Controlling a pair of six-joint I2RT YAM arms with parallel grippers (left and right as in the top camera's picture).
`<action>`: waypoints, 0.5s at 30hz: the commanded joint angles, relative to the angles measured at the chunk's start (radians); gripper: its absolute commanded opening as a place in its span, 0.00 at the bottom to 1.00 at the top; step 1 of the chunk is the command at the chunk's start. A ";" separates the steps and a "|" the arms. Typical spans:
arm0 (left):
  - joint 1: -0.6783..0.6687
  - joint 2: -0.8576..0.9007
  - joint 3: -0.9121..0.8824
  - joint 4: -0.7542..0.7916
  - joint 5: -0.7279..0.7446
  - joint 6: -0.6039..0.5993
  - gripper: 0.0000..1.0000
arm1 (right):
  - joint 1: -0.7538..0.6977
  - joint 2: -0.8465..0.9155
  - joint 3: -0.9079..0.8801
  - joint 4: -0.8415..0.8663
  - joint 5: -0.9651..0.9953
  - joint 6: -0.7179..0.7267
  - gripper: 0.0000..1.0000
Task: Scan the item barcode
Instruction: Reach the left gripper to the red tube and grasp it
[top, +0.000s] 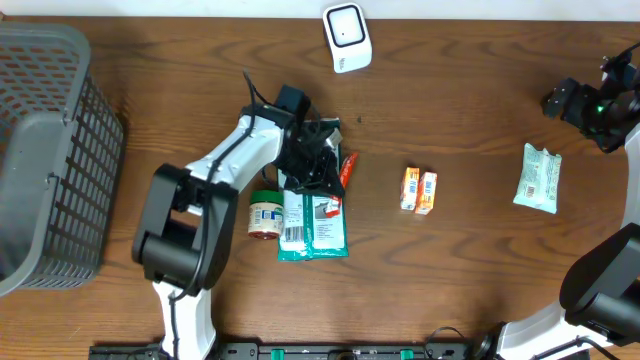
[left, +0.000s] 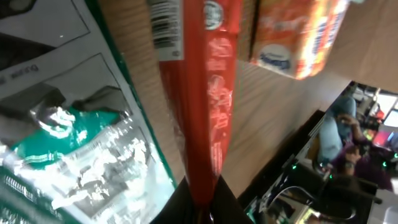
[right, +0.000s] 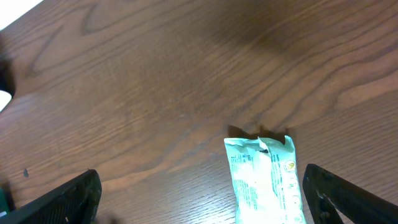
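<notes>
A long red packet (left: 211, 93) with a barcode (left: 165, 28) near its far end is held up off the wood, and my left gripper (left: 202, 208) is shut on its near end. In the overhead view the left gripper (top: 322, 160) is low over the table's middle, with the red packet (top: 347, 170) sticking out to its right. The white scanner (top: 347, 37) stands at the back edge. My right gripper (right: 205, 199) is open above a pale green packet (right: 264, 177), holding nothing. Overhead, the right gripper (top: 598, 105) is at the far right.
One green-and-white pouch (top: 313, 222) and a small jar (top: 265, 215) lie just in front of the left gripper. Two orange boxes (top: 419, 190) sit to the right of centre, the pale green packet (top: 538, 178) further right. A grey basket (top: 45, 150) fills the left side.
</notes>
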 joint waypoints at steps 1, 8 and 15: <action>0.026 0.023 -0.010 0.002 -0.002 0.026 0.52 | -0.004 0.003 -0.001 -0.001 0.005 -0.010 0.99; 0.071 -0.047 0.042 -0.055 -0.252 0.018 0.77 | -0.004 0.003 -0.001 -0.001 0.005 -0.010 0.99; -0.020 -0.215 0.056 -0.079 -0.534 0.019 0.53 | -0.004 0.003 -0.001 -0.001 0.005 -0.010 0.99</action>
